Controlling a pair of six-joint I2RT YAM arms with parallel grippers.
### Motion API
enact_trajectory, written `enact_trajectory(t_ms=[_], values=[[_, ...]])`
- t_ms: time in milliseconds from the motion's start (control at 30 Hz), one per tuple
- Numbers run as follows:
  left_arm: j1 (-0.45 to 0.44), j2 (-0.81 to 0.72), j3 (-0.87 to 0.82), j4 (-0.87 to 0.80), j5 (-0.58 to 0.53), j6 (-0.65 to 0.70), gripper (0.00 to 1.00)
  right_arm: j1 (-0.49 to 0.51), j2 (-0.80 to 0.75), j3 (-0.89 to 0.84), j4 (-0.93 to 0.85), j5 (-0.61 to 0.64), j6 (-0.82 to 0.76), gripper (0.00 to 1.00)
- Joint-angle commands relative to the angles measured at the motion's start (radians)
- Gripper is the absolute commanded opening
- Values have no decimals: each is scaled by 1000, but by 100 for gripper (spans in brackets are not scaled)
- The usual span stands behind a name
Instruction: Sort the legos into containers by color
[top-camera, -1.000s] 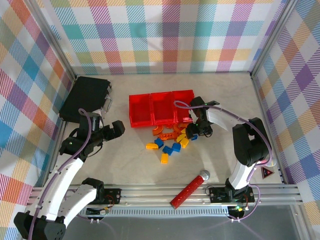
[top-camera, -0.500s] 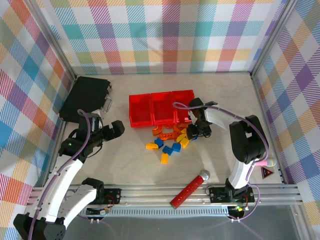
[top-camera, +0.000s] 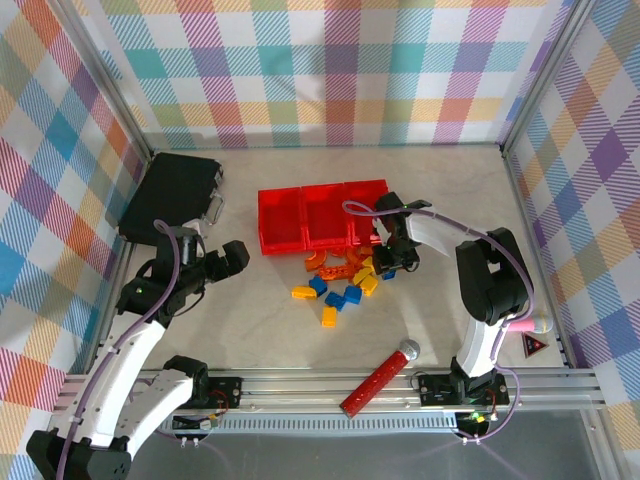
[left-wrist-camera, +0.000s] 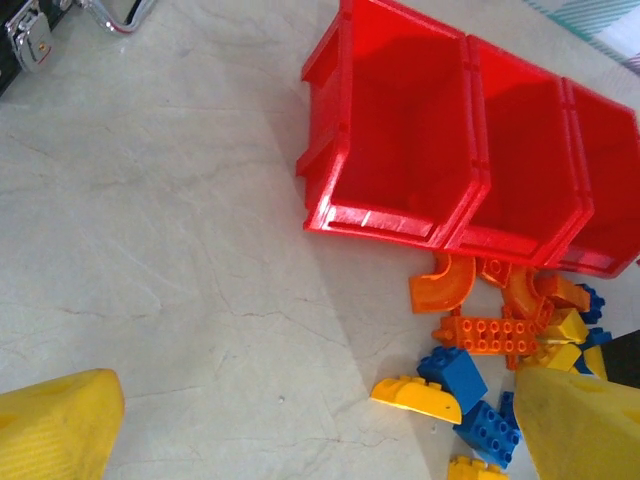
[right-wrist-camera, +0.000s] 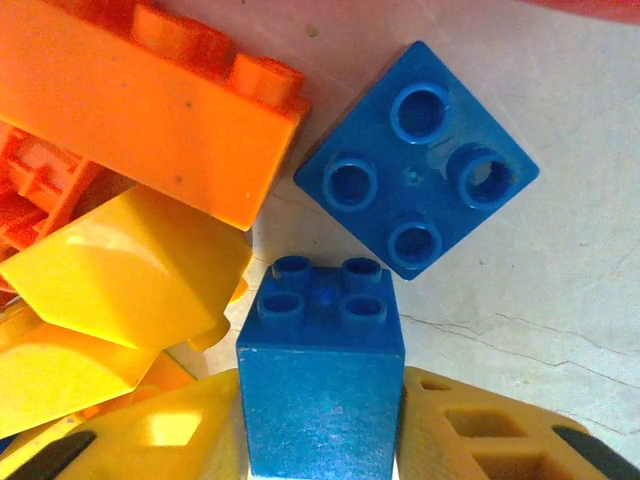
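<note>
containers (left-wrist-camera: 375, 222): three joined | legos (left-wrist-camera: 487, 333): heaped just beside | left end effector (left-wrist-camera: 320, 435): spread wide

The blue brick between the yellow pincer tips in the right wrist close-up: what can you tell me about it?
The blue brick is a small blocky piece of glossy, slightly scuffed plastic. It has four round studs on the end facing away from the right pincer. The pincer's yellow fingers flank it on both sides and look pressed against it. A yellow brick sits close on one side, and a second blue brick lies just beyond.

Three red bins (top-camera: 325, 218), about a dozen legos (top-camera: 341, 272)
</note>
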Motion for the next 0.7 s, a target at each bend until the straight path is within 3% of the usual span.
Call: enact_trajectory(t_ms=[0,200,400,667], values=[[-10,-28,-13,36,19,-3,100,8,10,17,-20,7,-1,37],[-10,-30,-22,28,19,-6,100,10,15,7,-17,18,2,33],[-10,-29,-27,25,25,-6,100,19,35,14,-23,43,6,38],[-10,-28,-27,29,28,-3,100,23,36,26,-32,47,12,38]])
